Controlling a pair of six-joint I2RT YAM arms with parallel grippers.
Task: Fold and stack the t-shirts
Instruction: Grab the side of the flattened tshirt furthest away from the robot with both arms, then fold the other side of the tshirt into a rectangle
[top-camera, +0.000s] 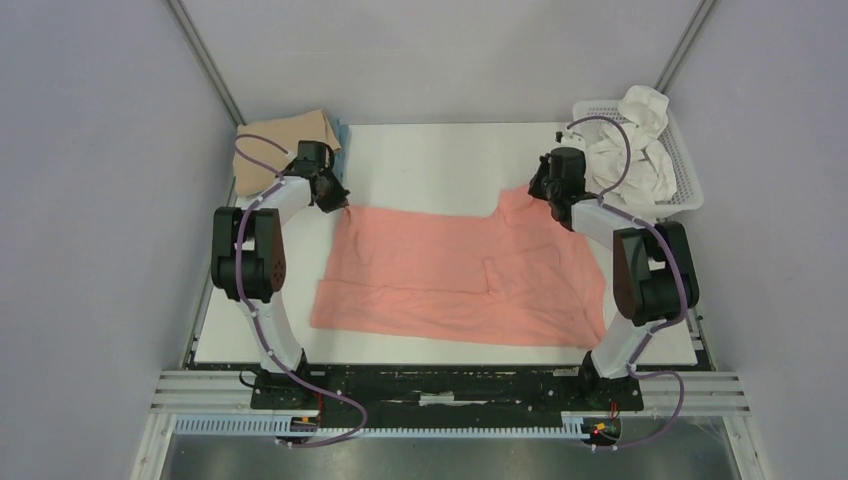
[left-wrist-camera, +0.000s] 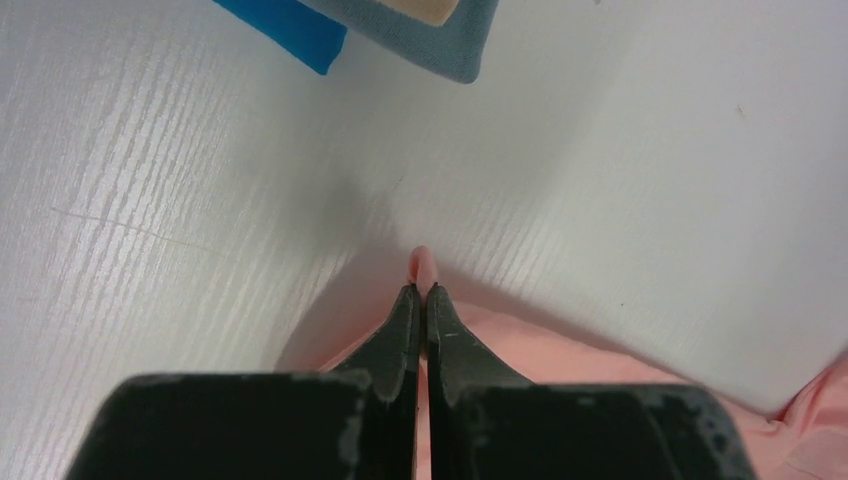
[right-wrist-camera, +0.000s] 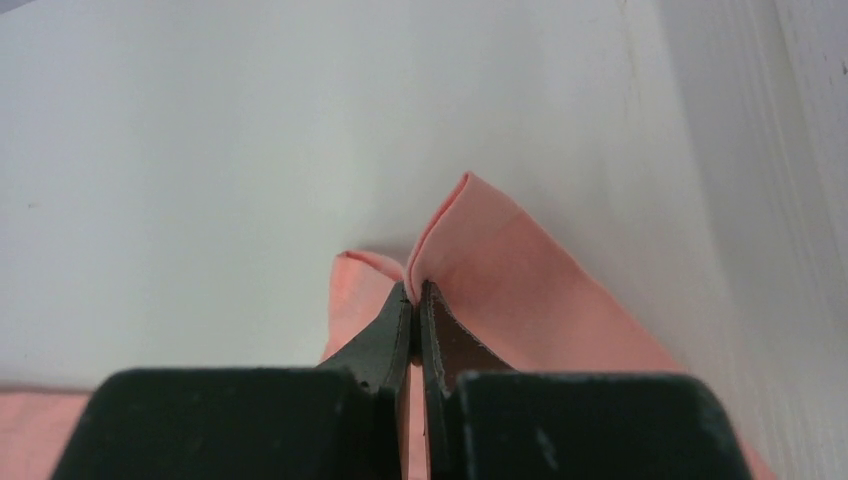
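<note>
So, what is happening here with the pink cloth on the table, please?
Two robot arms are handling a salmon-pink t-shirt that lies spread, mostly flat, on the white table. The left end effector is shut on its far left corner, and the right end effector is shut on its far right corner. A folded tan t-shirt rests at the far left corner over a blue t-shirt. A white basket at the far right holds white cloth.

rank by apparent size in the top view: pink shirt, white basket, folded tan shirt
1. pink shirt, clearly largest
2. white basket
3. folded tan shirt, only slightly smaller than the basket, so those two are close
</note>
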